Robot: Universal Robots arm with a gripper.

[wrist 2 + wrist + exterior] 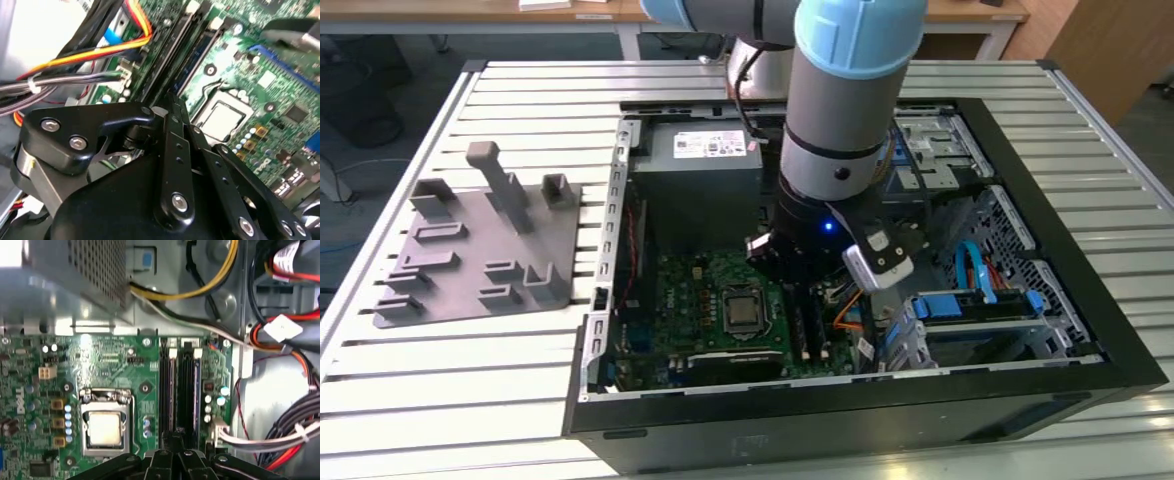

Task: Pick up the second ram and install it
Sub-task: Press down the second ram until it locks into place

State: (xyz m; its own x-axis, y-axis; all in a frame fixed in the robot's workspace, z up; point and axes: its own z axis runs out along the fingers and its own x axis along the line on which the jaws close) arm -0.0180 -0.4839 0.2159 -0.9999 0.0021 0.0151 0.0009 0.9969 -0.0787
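Although the black linkage gripper (175, 440) is held with jaws drawn together just above the long black motherboard slots (170, 390), nothing pinched can be made out. A thin blue-green strip, judged to be the second ram (196, 390), is seen in one slot, its long axis running straight on from the jaws.

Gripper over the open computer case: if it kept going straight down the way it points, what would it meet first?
Most likely the long black memory slots on the green motherboard, since the gripper sits right over them. How far above them it sits is unclear.
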